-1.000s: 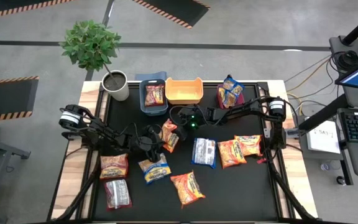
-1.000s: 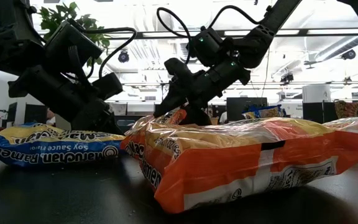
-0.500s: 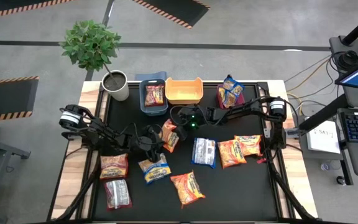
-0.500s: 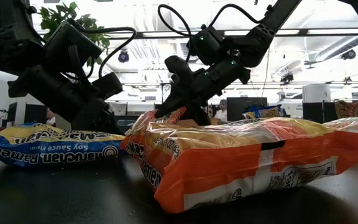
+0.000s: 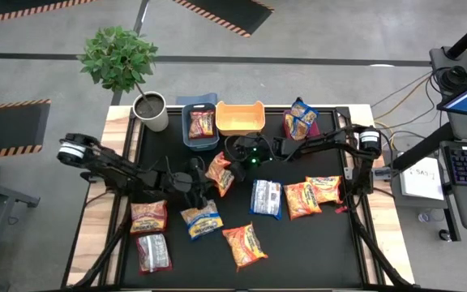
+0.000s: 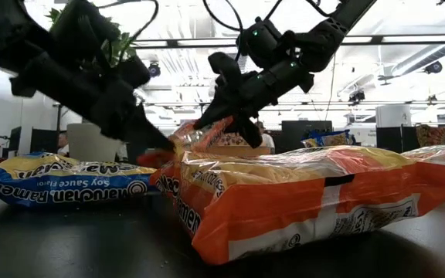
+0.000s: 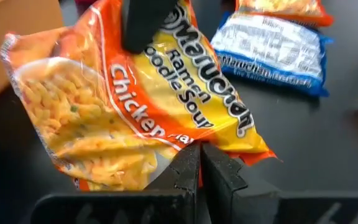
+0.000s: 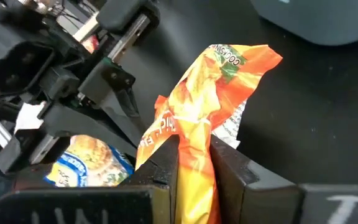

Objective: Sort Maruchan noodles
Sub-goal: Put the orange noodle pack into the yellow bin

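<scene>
Packet of orange Maruchan chicken ramen (image 5: 220,173) sits lifted near the table's middle, pinched from both sides. The right gripper (image 8: 194,163) clamps one crinkled edge between its fingers, hiding that edge. The left gripper (image 7: 199,163) is clenched on the opposite lower edge, where only a sliver of wrapper shows between its tips. In the left wrist view a dark finger of the other arm covers the packet's top, cutting off part of the brand name.

In the low view a big orange packet (image 6: 300,197) lying in the foreground blocks most of the held packet, leaving only its upper corner in sight below the right gripper.

Other packets lie scattered on the black table (image 5: 298,251): a blue soy-sauce packet (image 5: 202,220), another blue one (image 5: 266,198), two orange ones (image 5: 313,195) touching each other, and a dark red one (image 5: 152,251). One packet lies in the blue bin (image 5: 200,139); its flavour is too small to read. The yellow bin (image 5: 240,118) stands just beside it.
</scene>
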`<state>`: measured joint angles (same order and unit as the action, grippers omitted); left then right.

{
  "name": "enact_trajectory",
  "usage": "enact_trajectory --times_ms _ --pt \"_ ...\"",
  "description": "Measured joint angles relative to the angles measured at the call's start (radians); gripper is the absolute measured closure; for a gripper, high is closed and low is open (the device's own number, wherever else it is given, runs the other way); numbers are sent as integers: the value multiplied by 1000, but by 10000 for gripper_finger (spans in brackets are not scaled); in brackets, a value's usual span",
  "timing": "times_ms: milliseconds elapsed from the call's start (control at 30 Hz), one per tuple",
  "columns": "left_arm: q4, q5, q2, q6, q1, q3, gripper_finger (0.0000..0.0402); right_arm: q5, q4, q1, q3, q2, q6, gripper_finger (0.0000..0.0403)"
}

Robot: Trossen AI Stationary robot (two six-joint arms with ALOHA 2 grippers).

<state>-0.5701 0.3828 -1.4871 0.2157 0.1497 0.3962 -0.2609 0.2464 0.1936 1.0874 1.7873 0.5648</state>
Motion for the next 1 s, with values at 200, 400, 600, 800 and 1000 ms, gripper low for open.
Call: enact_trajectory --times_ms 200,400,600,800,1000 --pt "186 -1 194 -43 1 0 402 23 -23 6 0 -65 -9 345" --pt "309 4 364 -93 1 0 402 82 -80 48 6 -161 -43 345" --pt "301 9 465 -183 0 0 402 286 -262 104 80 -243 -124 345" --pt "294 65 492 -203 0 0 402 606 -436 175 182 -261 -196 345" --pt "294 65 492 -203 0 0 402 703 -492 258 201 -224 -180 345"
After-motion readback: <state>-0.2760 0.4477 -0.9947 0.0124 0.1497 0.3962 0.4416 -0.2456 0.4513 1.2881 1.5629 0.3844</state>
